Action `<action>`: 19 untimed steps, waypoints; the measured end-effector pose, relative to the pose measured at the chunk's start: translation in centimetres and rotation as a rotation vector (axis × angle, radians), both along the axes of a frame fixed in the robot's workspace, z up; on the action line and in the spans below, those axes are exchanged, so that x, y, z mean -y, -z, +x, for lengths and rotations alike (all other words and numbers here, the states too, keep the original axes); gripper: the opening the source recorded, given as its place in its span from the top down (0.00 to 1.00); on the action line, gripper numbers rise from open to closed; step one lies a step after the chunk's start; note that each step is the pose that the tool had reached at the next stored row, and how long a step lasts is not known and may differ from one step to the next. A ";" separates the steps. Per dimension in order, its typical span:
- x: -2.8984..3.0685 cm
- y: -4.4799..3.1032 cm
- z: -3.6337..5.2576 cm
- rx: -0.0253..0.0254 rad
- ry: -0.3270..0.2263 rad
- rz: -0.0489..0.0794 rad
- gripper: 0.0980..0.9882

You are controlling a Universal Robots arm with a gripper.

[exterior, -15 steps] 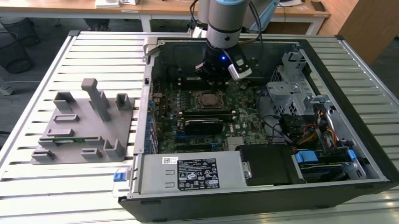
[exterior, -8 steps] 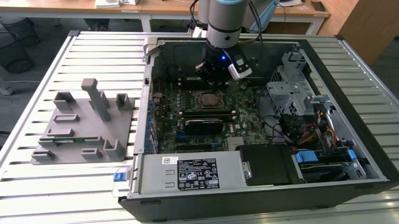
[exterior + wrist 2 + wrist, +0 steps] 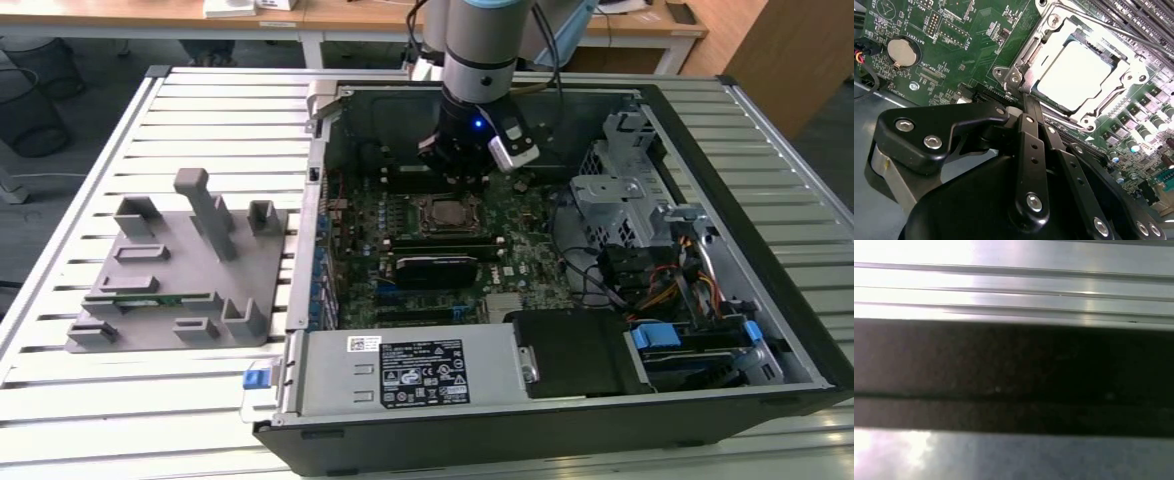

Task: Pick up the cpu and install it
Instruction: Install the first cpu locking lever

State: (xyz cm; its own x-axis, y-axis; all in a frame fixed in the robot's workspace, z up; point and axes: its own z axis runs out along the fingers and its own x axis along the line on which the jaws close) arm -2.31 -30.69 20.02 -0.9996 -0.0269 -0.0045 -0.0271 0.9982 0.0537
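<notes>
The cpu (image 3: 1077, 74) lies flat in the metal socket frame (image 3: 1019, 75) on the green motherboard, its pale silvery top showing. In the exterior view the cpu (image 3: 447, 212) sits mid-board inside the open computer case. My gripper (image 3: 458, 184) hangs just above the socket's far edge. In the second wrist view the gripper (image 3: 1027, 102) has its two black fingers pressed together, with nothing between them. Their tips stand at the frame's edge, beside the cpu and apart from it.
A grey plastic fixture (image 3: 180, 265) stands on the slatted table at the exterior view's left, with a green memory stick (image 3: 140, 297) in it. Inside the case are a power supply (image 3: 400, 370), a drive cage (image 3: 627, 190) and cables (image 3: 667, 290). A coin battery (image 3: 901, 51) sits on the board.
</notes>
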 end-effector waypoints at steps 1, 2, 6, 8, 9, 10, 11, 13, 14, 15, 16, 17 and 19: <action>-0.02 0.04 0.01 -0.0001 0.000 -0.004 0.99; -0.05 0.09 0.01 -0.0001 0.000 -0.007 0.99; -0.12 0.26 0.02 -0.0007 0.000 -0.019 0.99; -0.17 0.36 0.02 -0.0004 0.000 -0.023 0.99; -0.21 0.41 0.03 -0.0002 0.000 -0.024 0.99; -0.22 0.43 0.03 -0.0003 0.000 -0.025 0.99; -0.24 0.46 0.03 -0.0004 0.000 -0.025 0.99; -0.28 0.51 0.03 -0.0004 0.000 -0.025 0.99; -0.28 0.53 0.03 -0.0003 0.000 -0.025 0.99; -0.28 0.54 0.03 -0.0002 0.000 -0.022 0.99; -0.29 0.55 0.04 -0.0001 0.000 -0.017 0.99; -0.29 0.55 0.04 0.0000 0.000 -0.012 0.99; -0.31 0.56 0.04 0.0002 0.000 0.001 0.99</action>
